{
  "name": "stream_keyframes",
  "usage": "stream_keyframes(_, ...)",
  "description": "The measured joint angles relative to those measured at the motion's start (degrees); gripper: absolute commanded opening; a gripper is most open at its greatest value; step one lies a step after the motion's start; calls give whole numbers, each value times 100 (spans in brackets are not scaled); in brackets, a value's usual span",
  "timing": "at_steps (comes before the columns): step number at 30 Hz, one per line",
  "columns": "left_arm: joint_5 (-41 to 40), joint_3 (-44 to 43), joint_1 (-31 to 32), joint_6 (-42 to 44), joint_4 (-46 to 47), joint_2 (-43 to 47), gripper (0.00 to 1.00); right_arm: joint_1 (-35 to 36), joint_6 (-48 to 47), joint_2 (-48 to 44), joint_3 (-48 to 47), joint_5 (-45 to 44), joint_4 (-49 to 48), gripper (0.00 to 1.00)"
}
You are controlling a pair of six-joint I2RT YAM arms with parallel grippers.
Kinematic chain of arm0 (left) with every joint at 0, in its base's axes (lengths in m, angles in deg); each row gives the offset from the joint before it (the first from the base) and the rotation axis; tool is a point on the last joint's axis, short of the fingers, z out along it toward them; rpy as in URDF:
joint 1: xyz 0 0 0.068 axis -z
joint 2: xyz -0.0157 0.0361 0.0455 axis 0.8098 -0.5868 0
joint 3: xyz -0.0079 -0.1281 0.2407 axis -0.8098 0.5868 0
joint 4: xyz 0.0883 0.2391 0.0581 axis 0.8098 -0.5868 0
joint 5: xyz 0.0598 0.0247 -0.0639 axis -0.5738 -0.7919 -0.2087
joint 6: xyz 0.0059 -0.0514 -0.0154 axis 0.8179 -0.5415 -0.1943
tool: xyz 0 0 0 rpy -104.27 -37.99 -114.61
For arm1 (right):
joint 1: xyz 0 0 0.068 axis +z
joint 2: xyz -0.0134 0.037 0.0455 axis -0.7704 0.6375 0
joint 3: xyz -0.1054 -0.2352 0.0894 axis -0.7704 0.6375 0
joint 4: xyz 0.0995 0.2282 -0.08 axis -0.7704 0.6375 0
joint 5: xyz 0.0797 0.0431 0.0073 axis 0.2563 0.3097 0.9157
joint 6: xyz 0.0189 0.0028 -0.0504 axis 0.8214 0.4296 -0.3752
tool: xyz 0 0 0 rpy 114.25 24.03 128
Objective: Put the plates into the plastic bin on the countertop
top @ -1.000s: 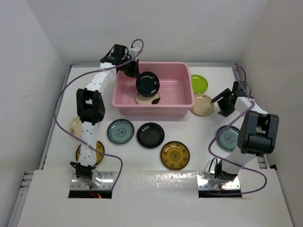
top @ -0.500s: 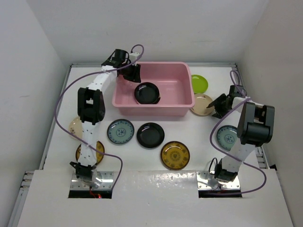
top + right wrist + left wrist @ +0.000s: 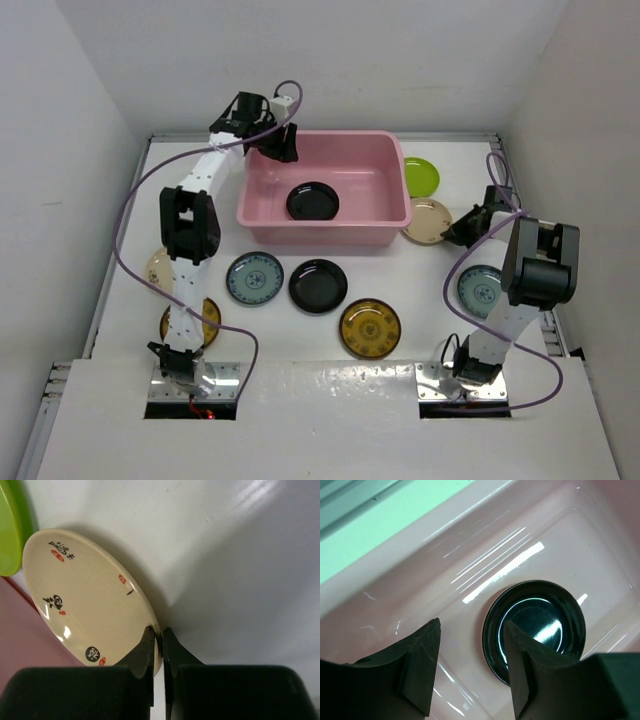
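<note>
We count one black plate [image 3: 312, 201] in the pink bin [image 3: 392, 152], eight more on the countertop [image 3: 285, 335]. Left gripper [image 3: 472, 630] gapes empty; right gripper [image 3: 158, 632] pinches one cream plate [image 3: 85, 600] by its rim.

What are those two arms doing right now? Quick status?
Left gripper open above pink bin, black plate lying inside. Right gripper shut on cream plate rim. Lime plate close beside it.

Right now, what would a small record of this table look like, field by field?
bin: pink plastic bin on white countertop
inside bin: a black plate
left jaws: open above the bin, holding nothing
right jaws: shut on rim of cream plate, right of the bin
outside bin: lime green plate, teal plate, second black plate, amber plate
</note>
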Motion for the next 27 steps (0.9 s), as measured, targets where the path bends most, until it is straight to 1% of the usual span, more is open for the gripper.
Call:
stream_keyframes(4, 13, -13, -96, 4, 2, 103, 57, 22, 44, -505, 326, -262, 66, 0)
stream_keyframes(7, -20, -63, -262, 4, 0, 162, 57, 216, 61, -1266, 444, -1073, 363, 0)
stream_keyframes(9, -59, -138, -396, 13, 2, 177, 57, 573, 63, -1821, 459, -1993, 492, 0)
stream_keyframes(11, -116, -205, -549, 26, 4, 195, 57, 1078, 116, -2306, 402, -2802, 612, 0)
stream_keyframes(12, -153, -232, -643, 28, 4, 214, 60, 1320, 157, -2470, 348, -3348, 699, 0)
stream_keyframes(14, -186, -243, -846, 31, 2, 269, 66, 1834, 149, -2780, 153, -3954, 800, 0)
stream_keyframes(15, -214, -243, -953, 26, 4, 304, 70, 2020, 120, -2881, 52, -4260, 811, 0)
stream_keyframes(18, -280, -251, -1381, 13, 2, 426, 75, 2522, -269, -3047, -398, -5160, 739, 0)
stream_keyframes(20, -306, -155, -1681, 20, 44, 546, 76, 2817, -693, -3036, -728, -5521, 518, 0)
stream_keyframes(23, -289, 385, -2328, 59, 68, 940, 79, 3248, -1451, -2922, -1095, -5473, -144, 0)
stream_keyframes(24, -269, 658, -2549, 114, 79, 1097, 79, 3359, -1683, -2811, -1250, -5209, -341, 0)
stream_keyframes(27, -223, 1523, -3248, 369, -59, 1493, 79, 3504, -2009, -2087, -1947, -3899, -518, 0)
